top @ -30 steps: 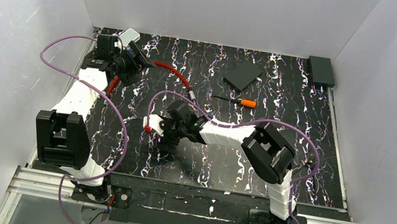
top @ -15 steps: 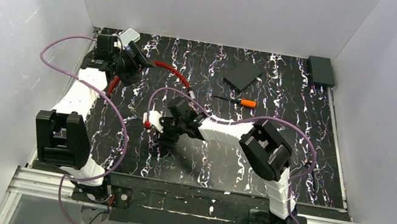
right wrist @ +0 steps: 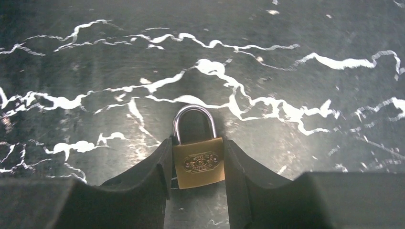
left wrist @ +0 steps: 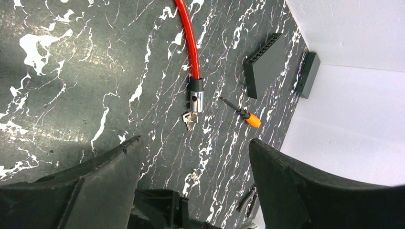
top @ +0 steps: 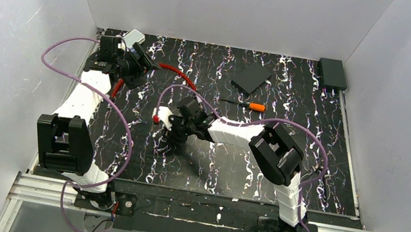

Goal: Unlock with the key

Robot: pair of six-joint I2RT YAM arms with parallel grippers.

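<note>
Brassy little thing, the padlock (right wrist: 198, 163) is pinched tight in the right pincer (right wrist: 197, 145), shackle pointing away from it. Meanwhile the left pincer (left wrist: 195, 140) hangs wide open, holding nothing. Silvery key (left wrist: 189, 119) lies on the desk (left wrist: 71, 95), right at the metal end of the red cable lock (left wrist: 190, 43).

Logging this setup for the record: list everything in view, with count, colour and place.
padlock: one, brass, between the right tool's fingers
key: one small bunch, silvery, just off the cable's end
cable: one, red with a black end, far left of the table
screwdriver: one, orange handle, far centre
slab: one, black, beyond the screwdriver
box: one, black, far right corner
table: one, black with white marbling
left tool: one, black, open, far left
right tool: one, black, shut on the padlock, centre
</note>
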